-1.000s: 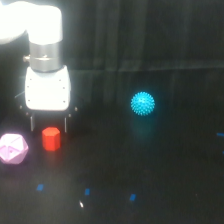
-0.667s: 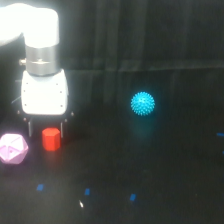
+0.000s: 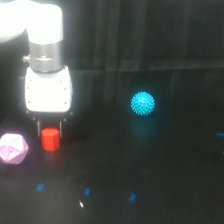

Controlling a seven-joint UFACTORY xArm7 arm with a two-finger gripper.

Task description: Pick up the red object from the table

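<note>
Exterior view, single frame, soft focus. The red object (image 3: 50, 139) sits on the black counter (image 3: 165, 170) at the view's left, upright, its top face visible.

The tool (image 3: 50, 131) hangs directly over it from a white housing. Two thin dark fingers (image 3: 38, 128) reach down on either side of the block's upper part; jaws spread wider than the block, not clamped. Contact between fingers and block: cannot tell at this blur.

The pink polyhedron (image 3: 13, 148) lies just left of the red object, close but apart. The spiky cyan ball (image 3: 143, 103) rests well to the right and farther back.

Small blue marks (image 3: 87, 191) dot the near counter. No writing, labels or brand marks readable on arm, housing or objects.
</note>
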